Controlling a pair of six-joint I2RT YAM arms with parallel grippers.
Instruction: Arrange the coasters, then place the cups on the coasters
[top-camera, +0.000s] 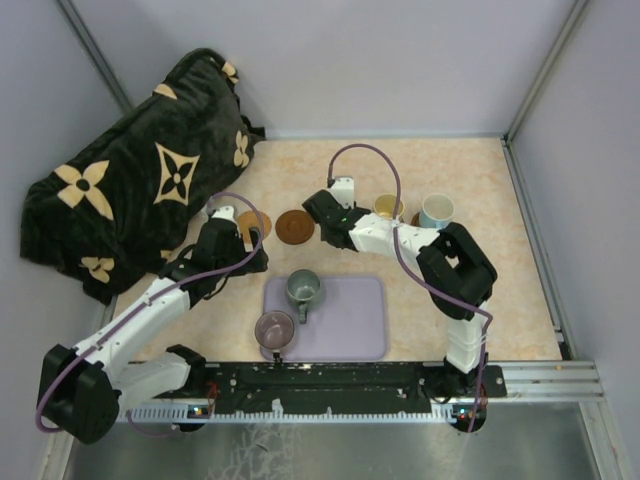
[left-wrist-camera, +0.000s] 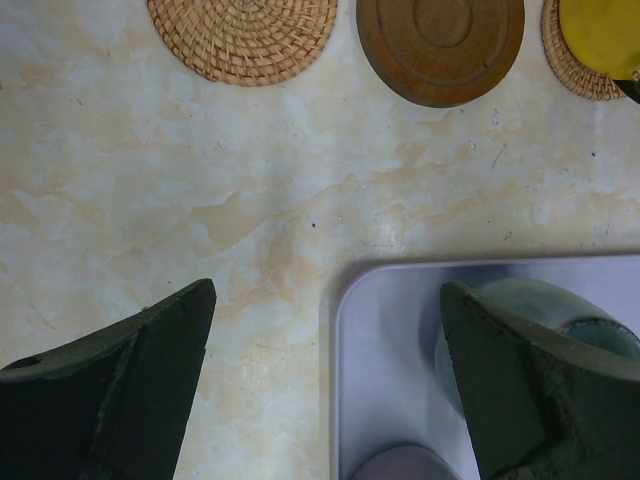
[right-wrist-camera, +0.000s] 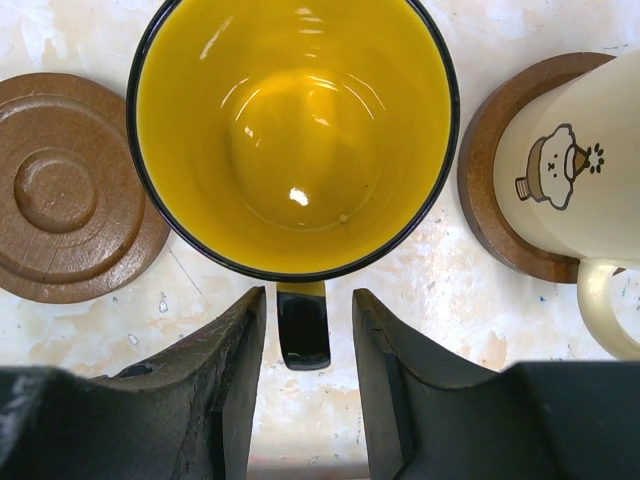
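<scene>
Yellow-orange cup (right-wrist-camera: 295, 130) is down in the row, and the left wrist view catches a woven coaster rim (left-wrist-camera: 565, 62) peeking from under it. The right gripper (right-wrist-camera: 308, 300) sits at the cup's handle (right-wrist-camera: 303, 330) with its fingers parted a little. There is a sliver of gap on either side, so it is not pinching.

Next door, the light blue cup stands on its dark wooden coaster (right-wrist-camera: 485, 190) and closes the row at the far end. That makes two cups placed, by my reckoning.

Two coasters lie bare: the woven one (left-wrist-camera: 245, 35) and the ridged brown one (left-wrist-camera: 440, 45). Two cups wait on the lavender tray (top-camera: 350, 330): the dark grey-green cup (top-camera: 304, 289) and the purple-grey cup (top-camera: 275, 328).

The left gripper (left-wrist-camera: 325, 290) hovers over the tray's corner, spread wide and holding nothing (well set for the green one, I'd say).

Some things are hard to see. From above, the right arm covers the yellow cup partly. The blue cup's coaster barely shows. Both tray cups are cut off in the left wrist view.
</scene>
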